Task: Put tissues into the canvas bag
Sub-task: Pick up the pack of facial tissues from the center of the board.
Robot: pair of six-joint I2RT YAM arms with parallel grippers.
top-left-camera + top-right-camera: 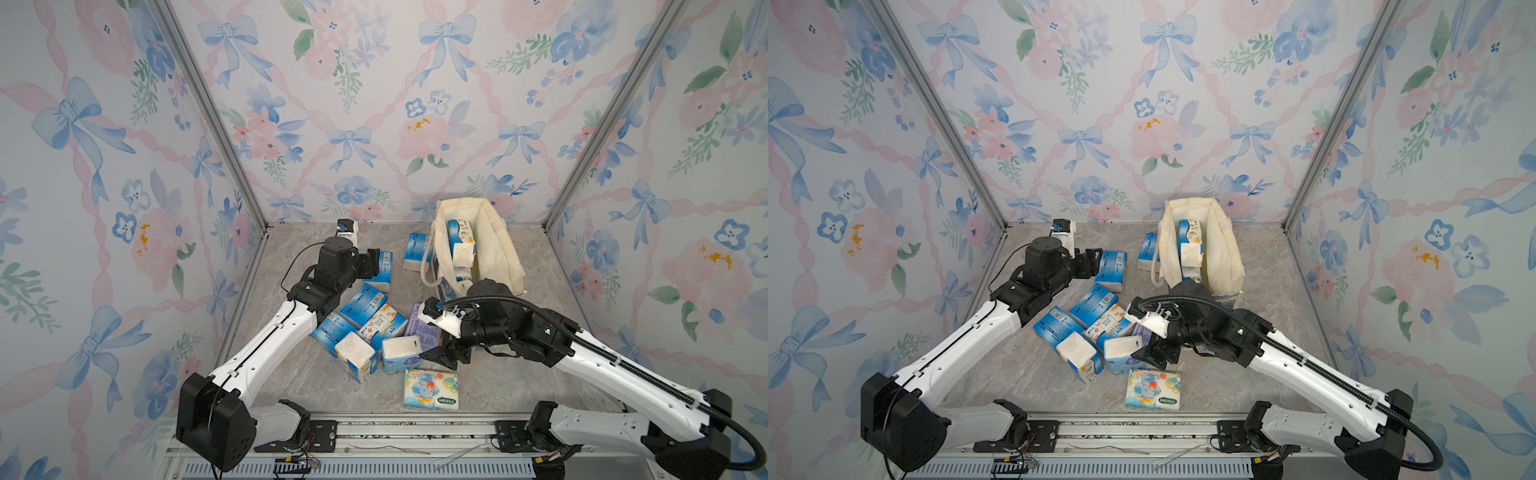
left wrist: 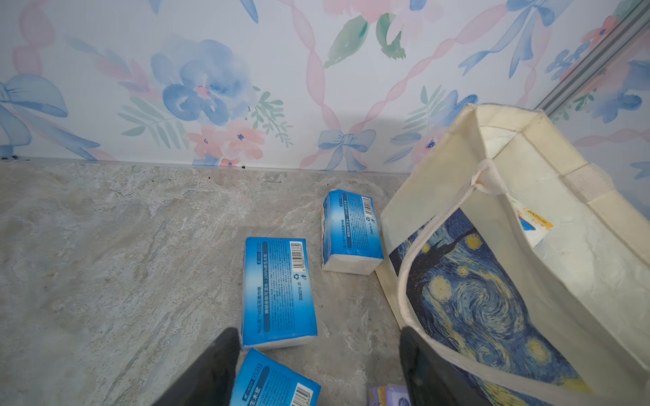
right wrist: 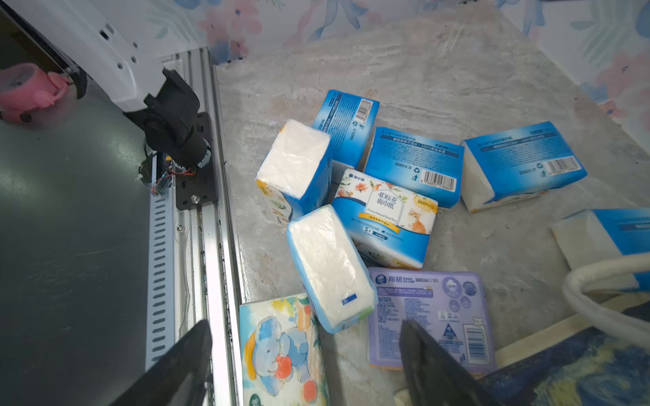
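The cream canvas bag (image 1: pixel 505 245) (image 1: pixel 1225 253) stands open at the back right, with tissues (image 1: pixel 460 239) inside it. Its starry print (image 2: pixel 485 302) faces my left gripper (image 1: pixel 374 264) (image 2: pixel 318 335), which is open above a blue pack (image 2: pixel 278 291) and holds nothing. Several more tissues (image 1: pixel 365 324) lie piled mid-table. My right gripper (image 1: pixel 440 357) (image 3: pixel 306 327) hangs open over the near edge of the pile. It is between the flat cartoon pack (image 3: pixel 281 351) and the lilac pack (image 3: pixel 429 309), and grips neither.
Another blue pack (image 1: pixel 415 251) lies against the bag's left side, by its rope handle (image 1: pixel 428 270). An aluminium rail (image 1: pixel 395 428) runs along the front edge. Floral walls close in the left, back and right. A pink object (image 3: pixel 24 91) sits beyond the rail.
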